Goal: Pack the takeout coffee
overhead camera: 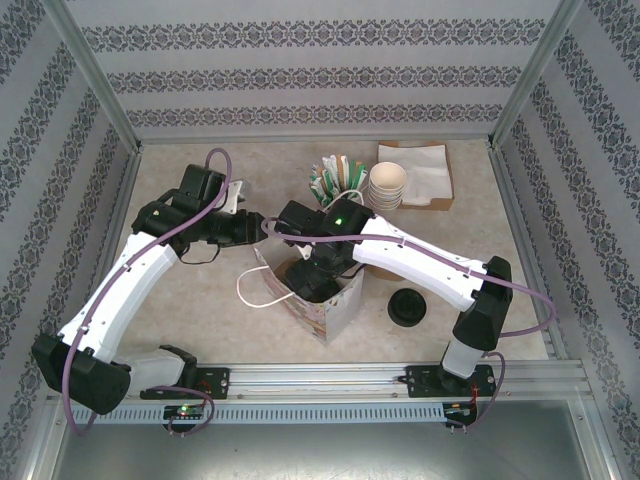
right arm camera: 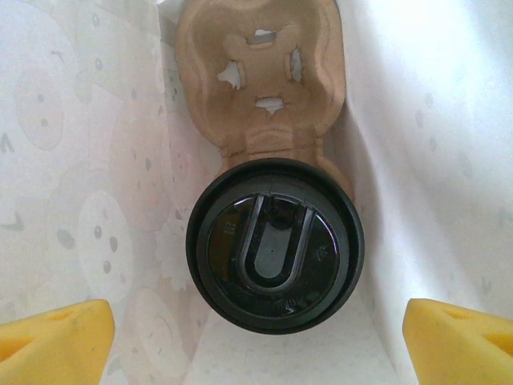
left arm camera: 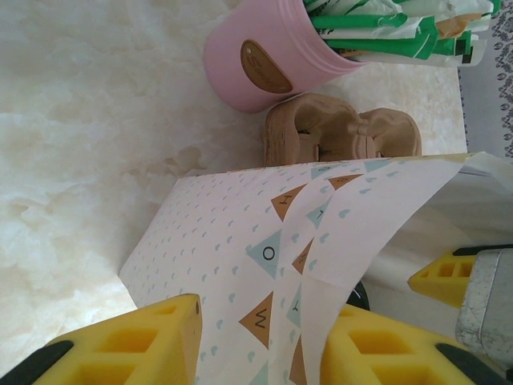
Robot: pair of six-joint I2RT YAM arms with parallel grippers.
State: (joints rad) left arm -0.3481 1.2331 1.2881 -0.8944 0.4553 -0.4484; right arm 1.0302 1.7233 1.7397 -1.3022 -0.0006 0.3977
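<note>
Sitting upright inside the paper bag (overhead camera: 325, 300) at the middle of the desk (overhead camera: 200, 300), the takeout coffee (right arm camera: 275, 245) rests in a cardboard carrier (right arm camera: 260, 72). Above it the right pincer (right arm camera: 256, 341) hangs with fingers wide apart, touching nothing. The left pincer (left arm camera: 256, 345) is part open by the bag's patterned wall, with a gap between its yellow pads.
</note>
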